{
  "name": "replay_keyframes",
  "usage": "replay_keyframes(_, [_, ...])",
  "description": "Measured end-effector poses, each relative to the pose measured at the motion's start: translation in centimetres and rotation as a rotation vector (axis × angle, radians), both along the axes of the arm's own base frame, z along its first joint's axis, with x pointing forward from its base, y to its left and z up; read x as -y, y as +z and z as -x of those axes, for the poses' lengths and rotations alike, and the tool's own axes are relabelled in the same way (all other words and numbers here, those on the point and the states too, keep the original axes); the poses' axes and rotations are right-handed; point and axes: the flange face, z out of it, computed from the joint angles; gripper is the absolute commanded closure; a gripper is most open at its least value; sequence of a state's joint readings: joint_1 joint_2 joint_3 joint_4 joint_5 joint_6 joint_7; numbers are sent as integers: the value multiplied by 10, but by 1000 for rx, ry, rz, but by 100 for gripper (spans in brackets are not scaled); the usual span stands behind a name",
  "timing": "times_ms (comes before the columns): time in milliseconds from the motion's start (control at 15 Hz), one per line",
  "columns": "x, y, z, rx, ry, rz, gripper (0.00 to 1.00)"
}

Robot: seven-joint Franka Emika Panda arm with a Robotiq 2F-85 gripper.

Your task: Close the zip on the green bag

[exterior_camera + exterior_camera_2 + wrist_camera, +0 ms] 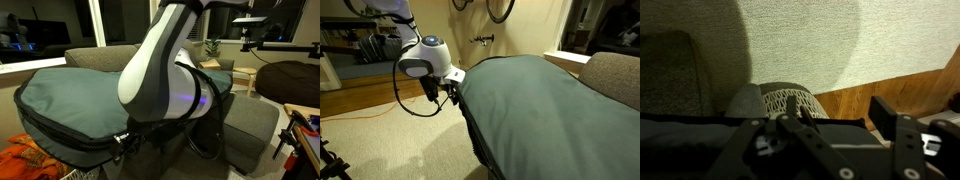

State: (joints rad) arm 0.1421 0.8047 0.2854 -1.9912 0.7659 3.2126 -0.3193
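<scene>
The green bag (70, 95) is very large and flat, with black edge trim, and lies across a grey sofa; it also fills the right of an exterior view (540, 105). The zip (470, 130) runs as a dark line along the bag's side edge, also seen along the front edge (70, 142). My gripper (448, 93) is at the end of that edge, low beside the bag (125, 140). In the wrist view the gripper (840, 115) has its fingers apart, with the bag's dark edge (840, 128) between them. I cannot make out the zip pull.
The grey sofa (250, 125) (615, 75) sticks out beside the bag. An orange cloth (25, 160) lies low by the bag's front. A white woven basket (790, 97) stands on the wooden floor (875, 92). An orange cable (370, 118) crosses the carpet. A wooden table (305, 118) stands to the side.
</scene>
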Motion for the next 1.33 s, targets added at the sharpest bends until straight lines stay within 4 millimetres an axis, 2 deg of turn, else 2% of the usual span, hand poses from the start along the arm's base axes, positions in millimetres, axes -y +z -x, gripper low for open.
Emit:
replay_keyframes(333, [0, 1, -3, 5, -2, -2, 87])
replay_keyframes(400, [1, 1, -3, 5, -4, -1, 91])
replay_keyframes(600, [4, -2, -3, 1, -9, 1, 97])
replay_keyframes(733, [6, -4, -4, 0, -13, 1, 93])
replay_keyframes(1333, [11, -3, -9, 1, -30, -14, 93])
